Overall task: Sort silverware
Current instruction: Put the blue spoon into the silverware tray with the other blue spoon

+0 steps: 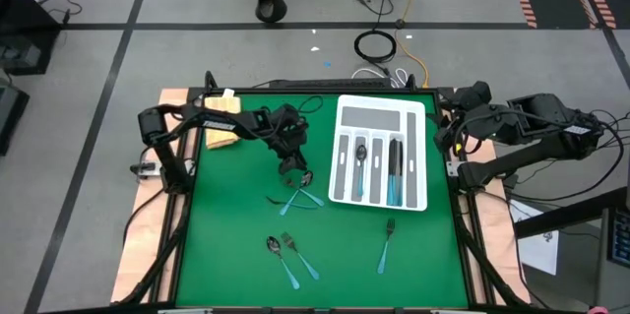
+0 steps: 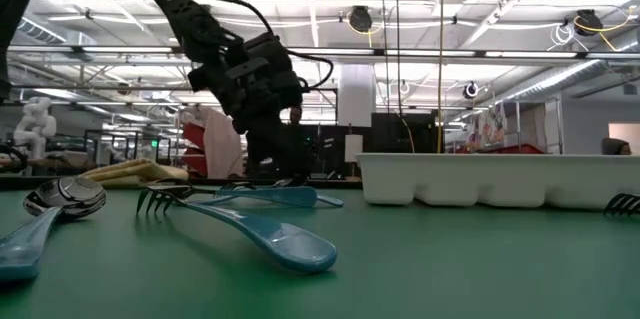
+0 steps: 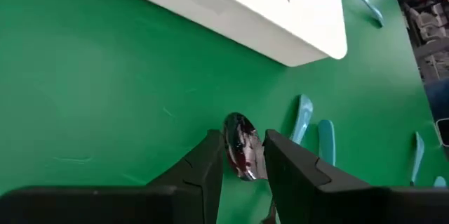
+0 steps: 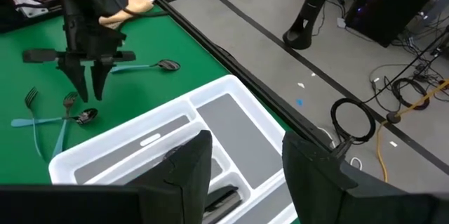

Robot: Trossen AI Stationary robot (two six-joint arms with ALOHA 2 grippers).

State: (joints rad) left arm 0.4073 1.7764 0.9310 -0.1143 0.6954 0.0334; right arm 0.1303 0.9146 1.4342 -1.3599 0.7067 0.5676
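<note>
The left gripper (image 1: 292, 169) hangs low over the green mat (image 1: 226, 235), just left of the white tray (image 1: 417, 157), its fingers (image 3: 203, 171) narrowly parted above the bowl of a spoon (image 3: 240, 146) lying among crossed cutlery. The right gripper (image 4: 242, 164) waits at the table's right edge above the tray's corner, fingers apart and empty.

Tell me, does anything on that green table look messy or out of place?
Somewhat. Several pieces of silverware lie crossed over each other left of the white tray, and a lone fork sits below it. The left tool hovers open above a spoon head. Nothing looks broken or spilled.
</note>
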